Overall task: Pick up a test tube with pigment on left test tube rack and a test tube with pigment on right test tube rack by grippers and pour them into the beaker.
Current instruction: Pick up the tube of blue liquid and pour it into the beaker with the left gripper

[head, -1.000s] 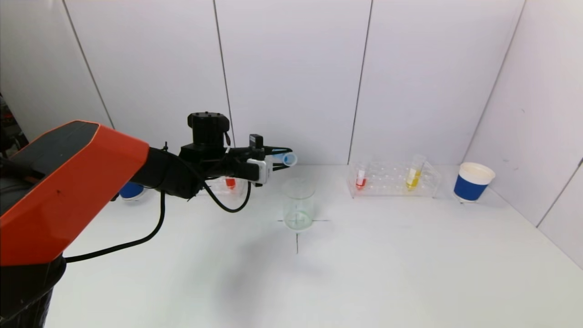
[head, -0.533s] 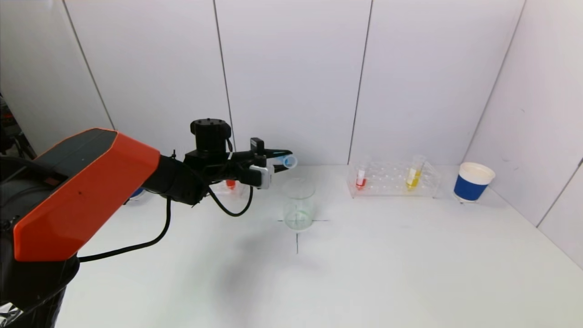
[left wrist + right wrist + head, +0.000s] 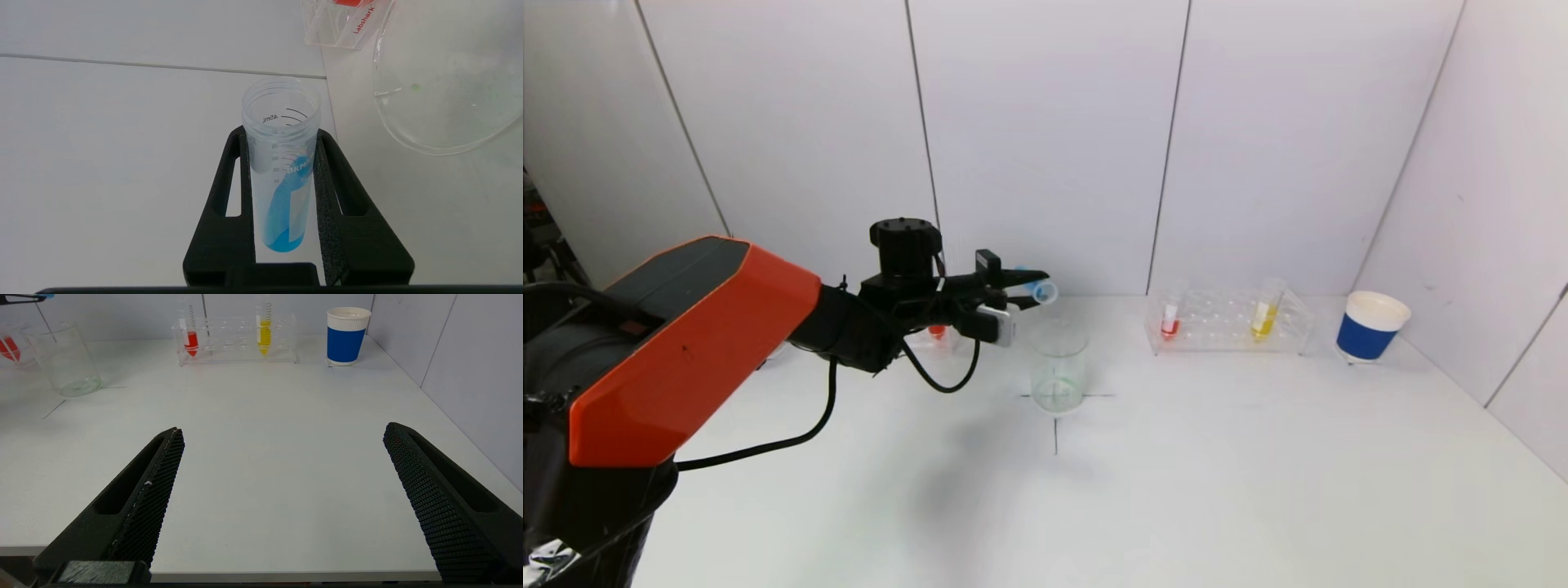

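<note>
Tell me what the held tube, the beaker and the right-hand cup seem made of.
Test tube: clear, slightly cloudy plastic, probably; moulded threads, printed scale.
Beaker: glossy clear glass, perhaps plastic.
Cup: matte paper, likely; rolled white rim, blue sleeve.

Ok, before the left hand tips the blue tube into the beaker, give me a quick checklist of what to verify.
1. Left hand shut on the blue tube: ok.
2. Blue liquid in the tube: ok, sitting near the closed end.
3. Tube mouth over the beaker: ok, it sits above the left part of the rim.
4. Beaker upright on the table: ok.
5. Right hand open and away from the beaker: ok.
6. Right rack holds red and yellow tubes: ok.
</note>
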Controlling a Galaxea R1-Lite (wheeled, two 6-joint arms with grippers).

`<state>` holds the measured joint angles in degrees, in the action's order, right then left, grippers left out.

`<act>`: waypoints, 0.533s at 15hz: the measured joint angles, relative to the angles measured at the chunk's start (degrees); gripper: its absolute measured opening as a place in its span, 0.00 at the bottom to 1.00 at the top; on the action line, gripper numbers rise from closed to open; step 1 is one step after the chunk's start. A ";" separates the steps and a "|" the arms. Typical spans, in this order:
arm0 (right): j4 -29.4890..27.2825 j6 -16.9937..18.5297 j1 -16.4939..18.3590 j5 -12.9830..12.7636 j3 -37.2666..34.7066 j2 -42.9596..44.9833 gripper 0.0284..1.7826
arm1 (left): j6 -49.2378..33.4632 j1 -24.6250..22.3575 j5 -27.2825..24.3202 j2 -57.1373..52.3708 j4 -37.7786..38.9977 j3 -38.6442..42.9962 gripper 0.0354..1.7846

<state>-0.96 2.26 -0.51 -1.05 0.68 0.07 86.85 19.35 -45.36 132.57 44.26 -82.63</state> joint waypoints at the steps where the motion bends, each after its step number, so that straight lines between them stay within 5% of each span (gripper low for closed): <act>1: 0.00 0.00 0.00 0.00 0.00 0.00 0.99 | 0.72 0.24 0.13 0.01 0.02 -0.06 0.23; 8: 0.02 0.00 0.00 0.00 0.00 0.00 0.99 | 5.30 0.44 -0.44 -0.05 5.62 0.68 0.23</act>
<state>-0.94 2.26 -0.51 -1.05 0.68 0.07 92.15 19.79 -45.80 132.52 49.88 -81.95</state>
